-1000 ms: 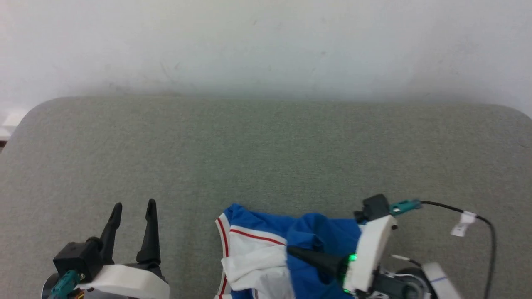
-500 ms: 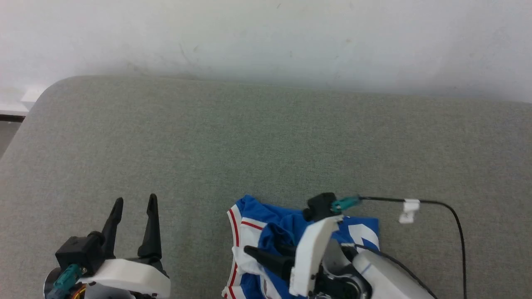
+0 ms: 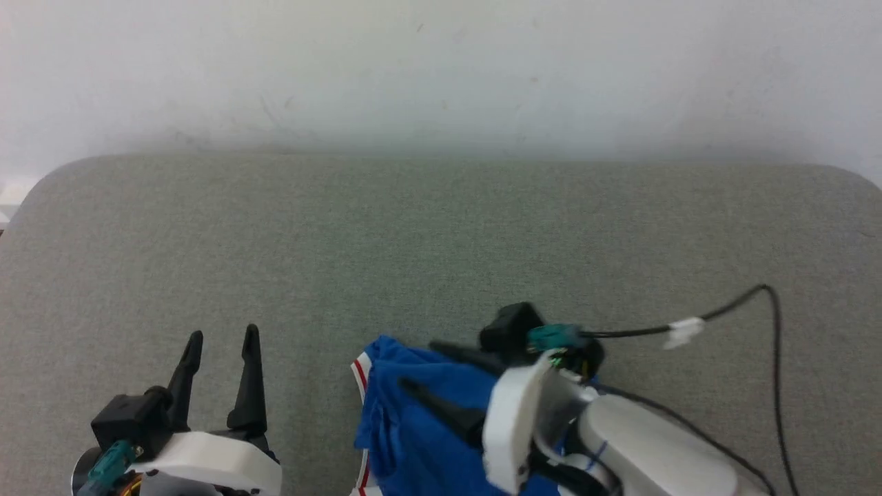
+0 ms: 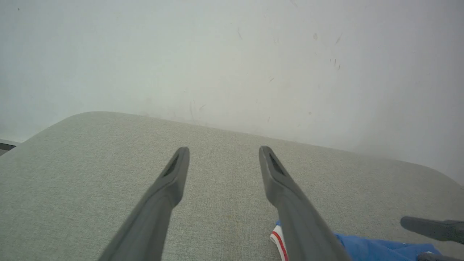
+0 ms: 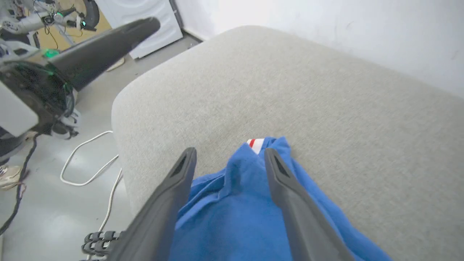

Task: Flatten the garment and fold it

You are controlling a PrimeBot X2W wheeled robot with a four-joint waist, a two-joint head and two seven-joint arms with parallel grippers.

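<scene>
Left gripper [image 3: 224, 335] at lower left: fingers spread, empty, above grey padded surface [image 3: 441, 234], posed as half second ago. Garment [image 3: 406, 441] bunched at near edge, right of centre; white sleeve panel seen then now under blue fold, lettering behind right arm. Right gripper [image 3: 419, 363]: fingers apart, pointing left, straddling blue ridge; pale forearm enters from lower right.

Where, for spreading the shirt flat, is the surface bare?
Bare: the grey surface from garment back to wall, plus the strip between left gripper and garment. Crowded: the near edge, where the right gripper hangs over the garment.
</scene>
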